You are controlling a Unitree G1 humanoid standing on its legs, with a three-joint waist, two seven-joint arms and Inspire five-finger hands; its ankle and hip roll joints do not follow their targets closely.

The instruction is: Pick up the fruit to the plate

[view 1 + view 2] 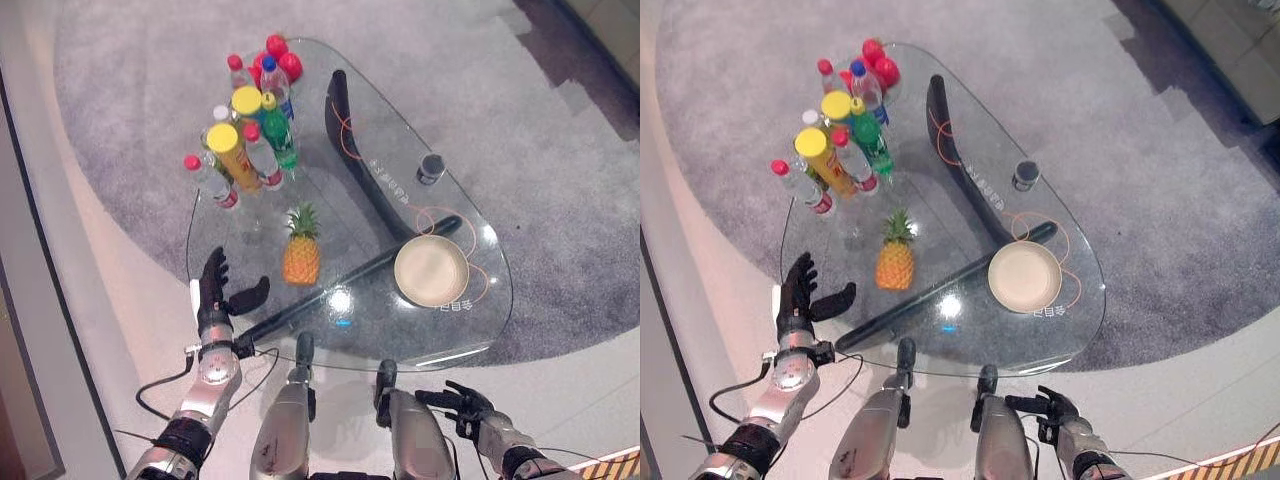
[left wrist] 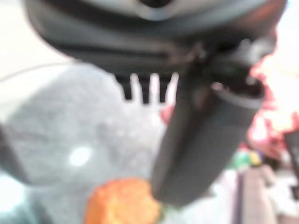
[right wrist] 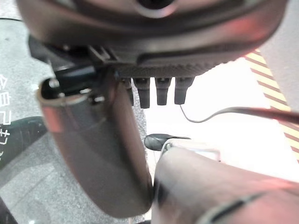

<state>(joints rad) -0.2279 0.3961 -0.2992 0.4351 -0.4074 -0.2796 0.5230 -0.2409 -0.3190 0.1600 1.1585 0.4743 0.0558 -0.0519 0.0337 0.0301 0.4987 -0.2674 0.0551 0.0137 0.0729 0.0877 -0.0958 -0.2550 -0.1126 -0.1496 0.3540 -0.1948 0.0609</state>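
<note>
A small pineapple point(image 1: 301, 252) stands upright near the middle of the glass table point(image 1: 470, 225); it also shows as an orange blur point(image 2: 122, 202) in the left wrist view. The round cream plate point(image 1: 431, 270) sits to its right, near the table's right front edge. My left hand point(image 1: 213, 292) hovers open at the table's left front edge, fingers straight and thumb spread toward the pineapple, a short gap away. My right hand point(image 1: 468, 406) hangs low in front of the table, about level with its top, fingers relaxed and holding nothing.
Several bottles point(image 1: 245, 140) with red, yellow and green caps cluster at the far left of the table, with red fruit point(image 1: 279, 56) behind them. A small dark cup point(image 1: 431, 167) stands at the right. Dark curved frame bars point(image 1: 352, 150) run under the glass.
</note>
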